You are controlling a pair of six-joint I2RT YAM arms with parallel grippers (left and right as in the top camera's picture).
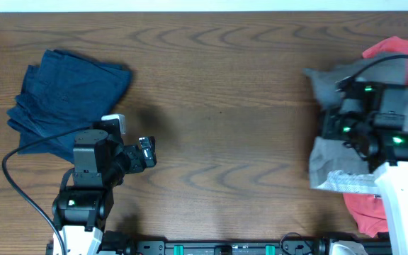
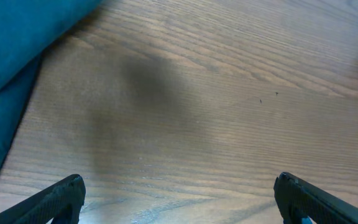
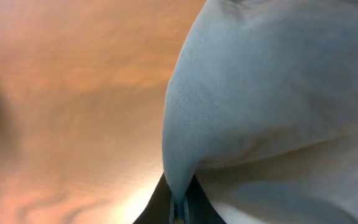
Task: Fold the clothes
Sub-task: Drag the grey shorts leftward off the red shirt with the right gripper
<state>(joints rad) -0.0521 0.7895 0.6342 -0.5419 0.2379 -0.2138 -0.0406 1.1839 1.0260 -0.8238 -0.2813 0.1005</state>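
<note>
Two tools split the work: the left tool (image 2: 179, 183) gapes wide and empty over the counter (image 1: 225, 85) beside the folded blue garment (image 1: 66, 95); the right tool (image 3: 180, 208) pinches the grey garment (image 3: 278, 93), heaped on a red garment (image 1: 395, 51), probably to drag it clear for folding

Overhead view, bright and even, light falling from above: the wooden counter (image 1: 225, 85) carries a soft sheen, there's a faint blurry shadow at centre left, just right of the blue cloth (image 1: 69, 92), and green lamps (image 1: 366, 90) glow at right. Left wrist view: a broad, smudgy shadow sits upper left of centre, pale glare washes the bottom edge, and the left claw (image 2: 179, 182) shows only as dark soft-edged wedges in the bottom corners. Right wrist view is the poorest: everything blurred, the counter cast orange, the grey cloth (image 3: 278, 93) too close to focus, white glare at bottom centre beside the right claw (image 3: 180, 211).
</note>
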